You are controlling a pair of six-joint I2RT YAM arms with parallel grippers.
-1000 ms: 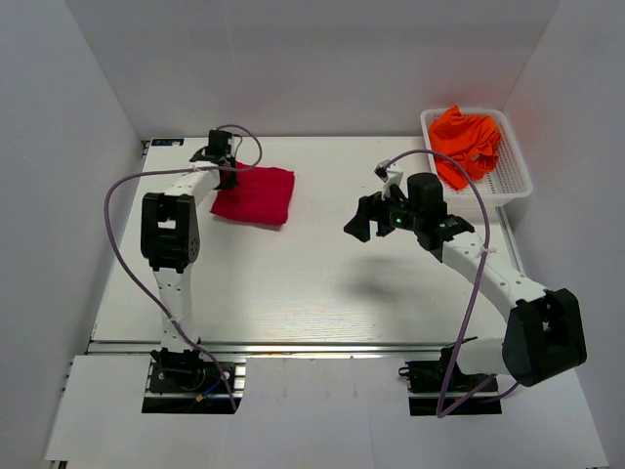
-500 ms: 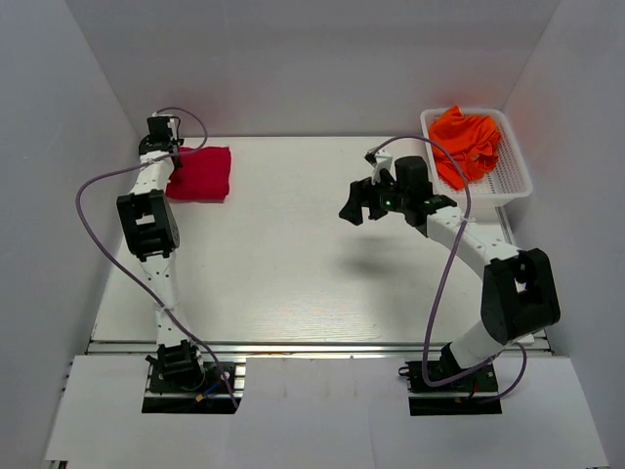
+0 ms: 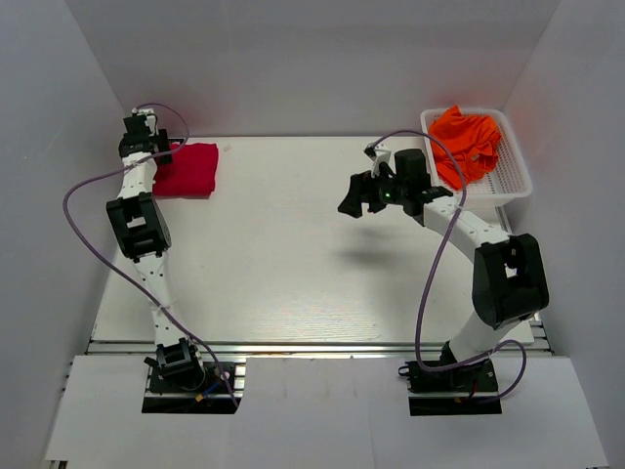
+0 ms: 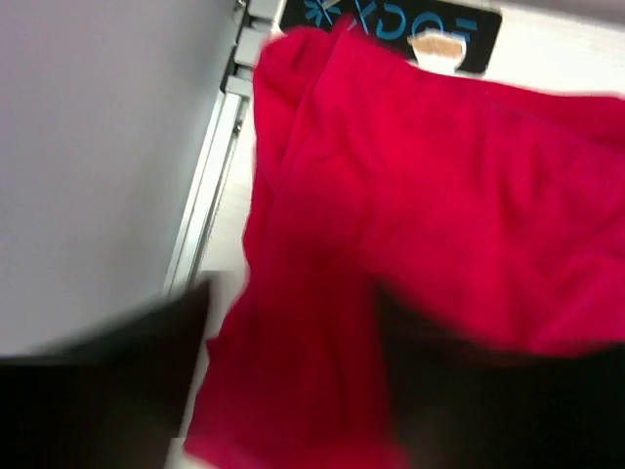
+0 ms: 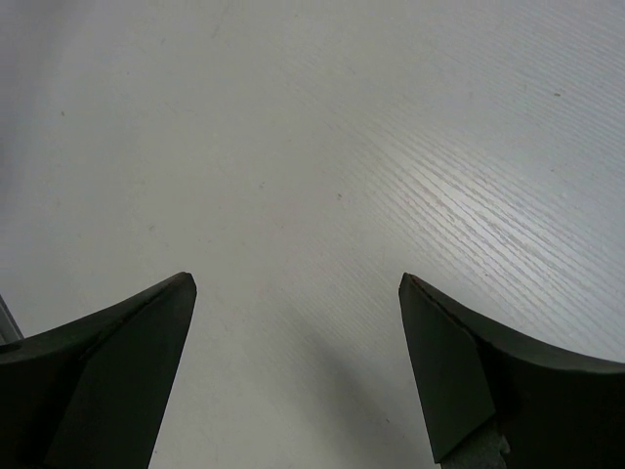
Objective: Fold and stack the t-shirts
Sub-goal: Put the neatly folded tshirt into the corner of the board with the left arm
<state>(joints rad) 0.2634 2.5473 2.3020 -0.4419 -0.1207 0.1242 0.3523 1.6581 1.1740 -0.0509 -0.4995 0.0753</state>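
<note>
Crimson cloth is filling most of the left wrist view: the red t-shirt [image 3: 190, 169] is lying folded into a rough rectangle at the far left corner of the table [image 3: 293, 254], towards 10 o'clock from the table's middle, with its left edge just beside the metal rail [image 4: 210, 166] running along the table's side. At 12 o'clock of the shirt in that wrist view, a black label [image 4: 391, 20] with blue lettering is peeking out past the cloth. The left gripper [image 3: 159, 149] is sitting at the shirt's 10 o'clock corner; its 2 fingers [image 4: 107, 371] are showing only as dark smears with red cloth between them, and they are opening, no longer pinching the cloth.

The orange t-shirts [image 3: 467, 140] are lying crumpled in a heap inside the white mesh basket [image 3: 518, 176], which is sitting at the far right corner, around 2 o'clock. I cannot tell how many are in the heap.

The right gripper [image 3: 354, 200] is hanging above bare tabletop, at about 9 o'clock of the basket and well apart from it. Its jaws are standing wide apart, released, and the right wrist camera is seeing only white wood-grain surface past the 2 dark fingertips [image 5: 117, 362]
</note>
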